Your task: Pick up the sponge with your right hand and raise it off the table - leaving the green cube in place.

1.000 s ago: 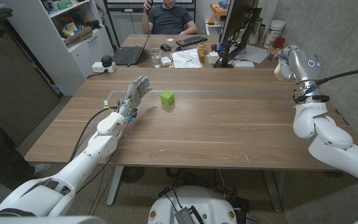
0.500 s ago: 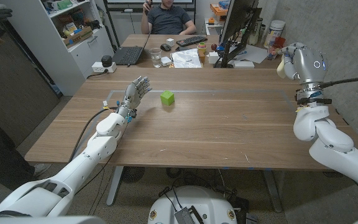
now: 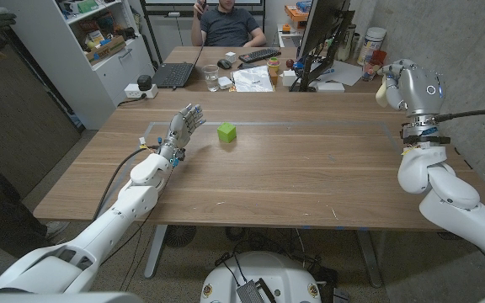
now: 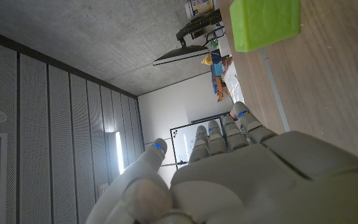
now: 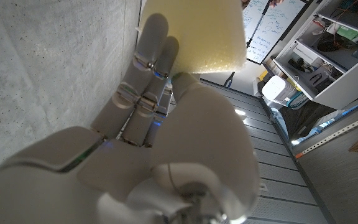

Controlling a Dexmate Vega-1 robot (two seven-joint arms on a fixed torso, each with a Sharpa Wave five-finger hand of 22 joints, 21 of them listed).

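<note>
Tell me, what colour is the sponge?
Pale yellow. The sponge shows best in the right wrist view, held by the right hand.

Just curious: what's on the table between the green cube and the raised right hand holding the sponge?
Head view: bare wood from the green cube toward the right hand gripping the sponge.

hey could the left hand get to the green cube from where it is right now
Probably yes. The left hand is held open above the table with nothing in it, and the green cube sits just to its right with only bare table between them. Nothing appears to block the way.
</note>
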